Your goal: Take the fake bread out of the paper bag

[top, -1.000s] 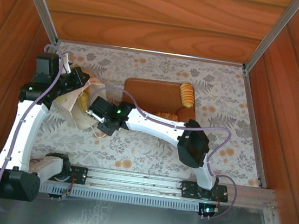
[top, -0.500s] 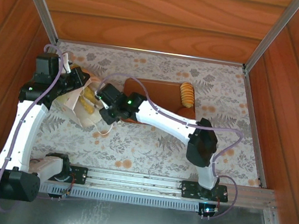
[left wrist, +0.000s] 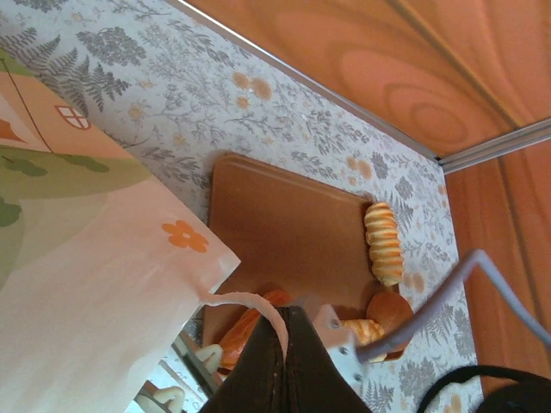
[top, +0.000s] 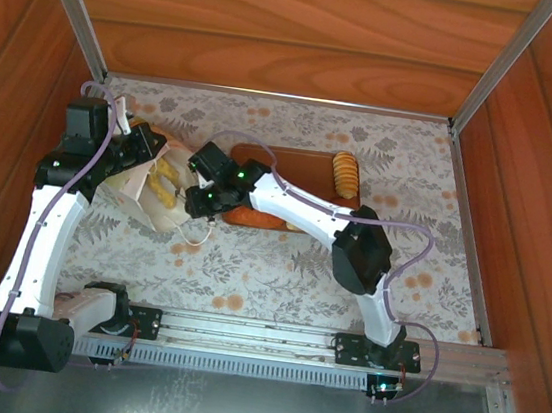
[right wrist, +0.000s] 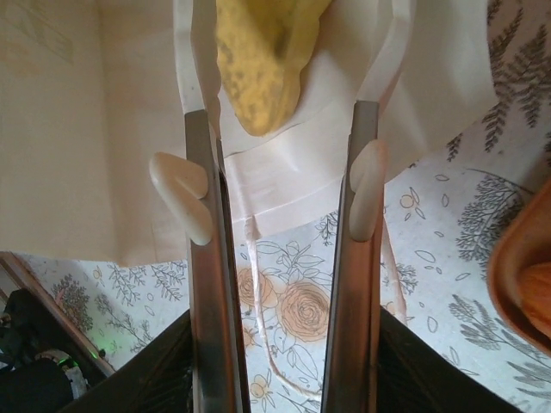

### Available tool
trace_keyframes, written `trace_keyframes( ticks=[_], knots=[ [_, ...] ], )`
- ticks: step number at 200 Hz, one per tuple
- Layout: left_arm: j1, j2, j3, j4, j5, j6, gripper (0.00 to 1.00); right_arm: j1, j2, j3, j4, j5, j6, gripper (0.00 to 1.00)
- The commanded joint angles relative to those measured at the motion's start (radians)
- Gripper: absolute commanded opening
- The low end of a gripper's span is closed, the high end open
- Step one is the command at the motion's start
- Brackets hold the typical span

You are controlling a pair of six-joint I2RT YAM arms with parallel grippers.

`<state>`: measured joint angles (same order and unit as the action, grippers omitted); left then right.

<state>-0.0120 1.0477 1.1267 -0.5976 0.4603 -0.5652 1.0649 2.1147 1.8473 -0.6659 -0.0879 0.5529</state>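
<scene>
The paper bag (top: 146,196) lies tilted at the left, its mouth facing right. My left gripper (left wrist: 288,320) is shut on its white cord handle (left wrist: 245,303) and holds the bag (left wrist: 86,284) up. A yellow piece of fake bread (right wrist: 258,52) sits in the bag's mouth, and shows from above as well (top: 165,185). My right gripper (right wrist: 288,86) is open at the mouth, its fingers (right wrist: 202,172) on either side of that piece without clamping it. More fake bread lies on the brown board (top: 286,167): a ridged loaf (top: 344,173) and an orange piece (top: 255,217).
In the left wrist view the board (left wrist: 293,224) carries the ridged loaf (left wrist: 383,243), a round bun (left wrist: 389,308) and a croissant (left wrist: 362,331). Wooden walls close in the floral table (top: 403,242) on three sides. A loose cord handle (right wrist: 267,344) lies under my right gripper.
My right arm has shifted a little and turned at the bag's mouth, and its jaws have widened. The left gripper and bag have stayed put.
</scene>
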Motion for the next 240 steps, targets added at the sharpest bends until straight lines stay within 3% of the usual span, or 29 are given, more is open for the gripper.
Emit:
trace_keyframes(
  ticks=[1, 44, 103, 240],
  knots=[
    [0.007, -0.016, 0.005, 0.031, 0.028, -0.017, 0.0, -0.007, 0.047, 0.026, 0.011, -0.074, 0.069, 0.48],
    [0.006, -0.022, -0.004, 0.041, 0.028, -0.021, 0.0, -0.011, 0.06, 0.021, 0.085, -0.129, 0.066, 0.42],
    [0.006, -0.017, -0.004, 0.052, 0.017, -0.033, 0.0, -0.009, -0.107, -0.086, 0.118, -0.044, -0.032, 0.19],
    [0.006, 0.051, 0.01, 0.147, -0.006, -0.144, 0.0, 0.011, -0.396, -0.199, -0.17, 0.195, -0.24, 0.17]
  ],
)
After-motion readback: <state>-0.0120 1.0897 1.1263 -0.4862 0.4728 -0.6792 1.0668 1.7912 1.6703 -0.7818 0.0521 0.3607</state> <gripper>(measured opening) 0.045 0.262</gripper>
